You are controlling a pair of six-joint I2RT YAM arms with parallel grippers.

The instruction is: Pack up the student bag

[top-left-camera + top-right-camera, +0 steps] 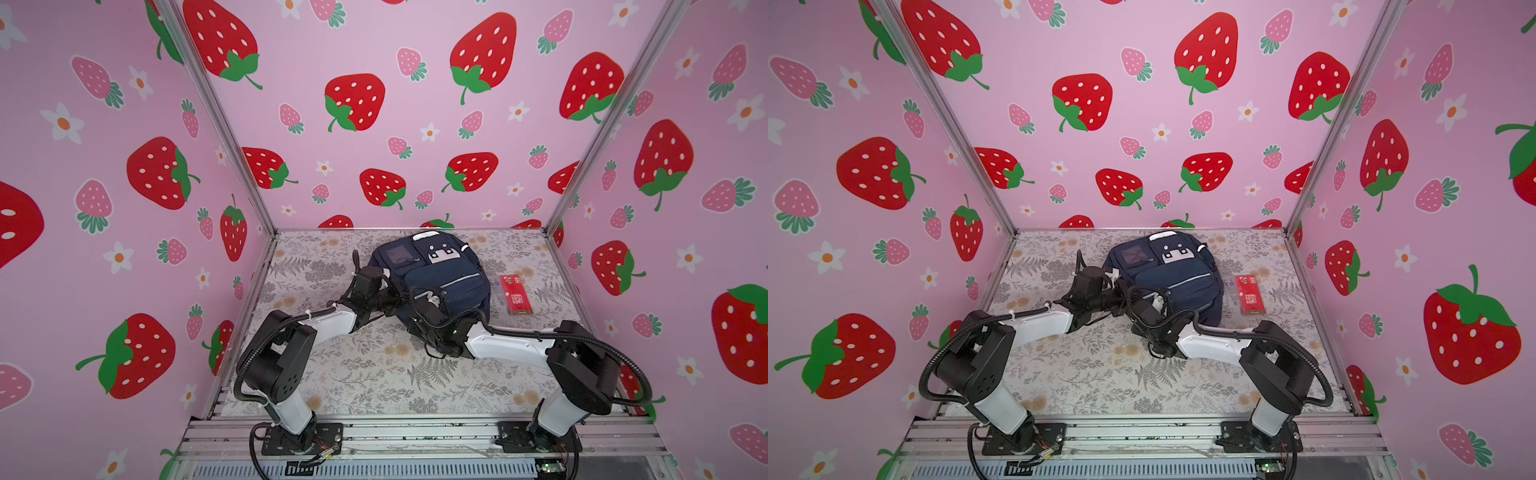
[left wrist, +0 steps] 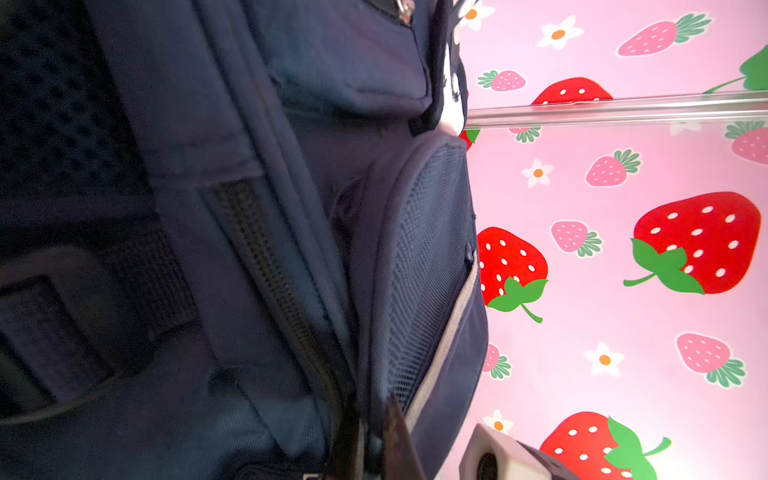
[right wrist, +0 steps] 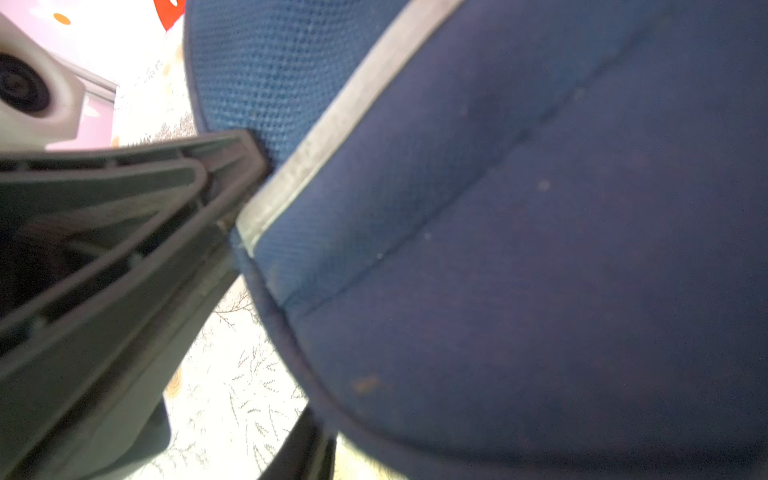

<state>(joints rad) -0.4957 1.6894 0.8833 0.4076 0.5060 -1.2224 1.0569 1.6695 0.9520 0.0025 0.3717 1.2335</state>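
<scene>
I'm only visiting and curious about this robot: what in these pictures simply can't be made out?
Inside of the student bag: no view shows it; only outer fabric shows.
Left hand: tips seen only at the bottom of the left wrist view, hidden behind its wrist in both top views; what it pinches is unclear.
Right hand: blurred, too close in the right wrist view; grip unclear.
Red packet: print too small in both top views.

The student bag (image 2: 208,124), mesh pocket (image 2: 424,270) outward, looms before the strawberry wall (image 2: 623,166).
</scene>
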